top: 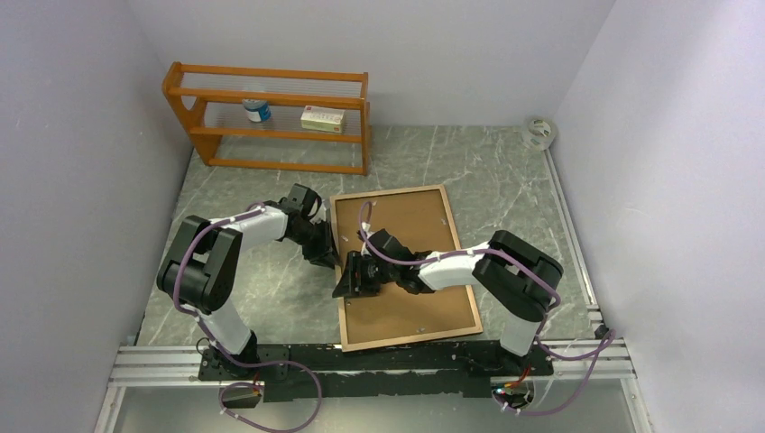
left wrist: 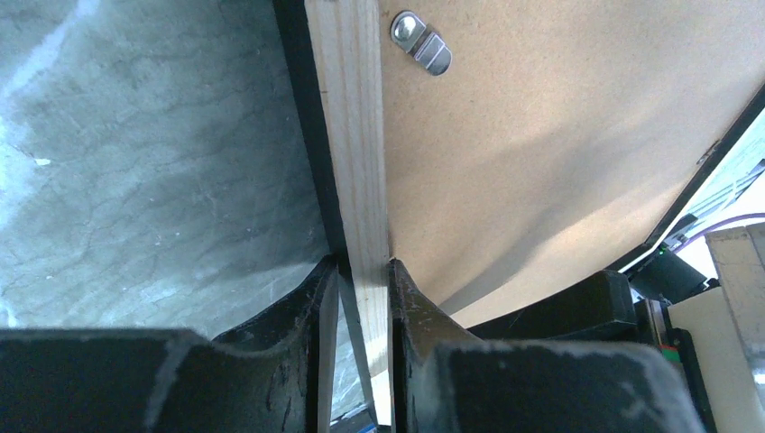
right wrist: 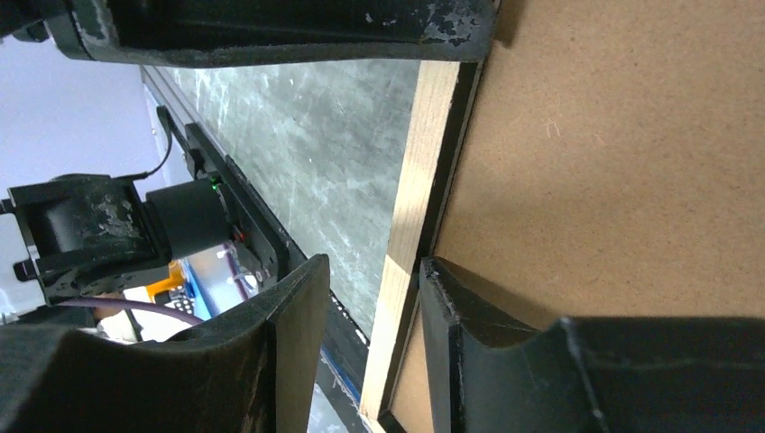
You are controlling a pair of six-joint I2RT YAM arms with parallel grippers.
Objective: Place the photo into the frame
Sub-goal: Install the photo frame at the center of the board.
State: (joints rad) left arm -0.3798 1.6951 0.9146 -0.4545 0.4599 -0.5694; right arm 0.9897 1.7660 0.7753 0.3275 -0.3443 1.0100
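Wood-backed frame (left wrist: pixel 356 135) | face hidden | left jaws clamp it | right jaws unclear

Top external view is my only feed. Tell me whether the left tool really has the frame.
Observer: In the left wrist view, the left tool is shut on the frame at its light wood rail, one finger against each side.
Operator: Now report the right tool.
Observer: In the right wrist view, the right tool is open and straddles the same rail. Bare table shows between its outer finger and the wood.
Operator: Check for the photo.
Observer: No view shows it. Up close, a metal turn clip lies on the brown backing board near the rail.
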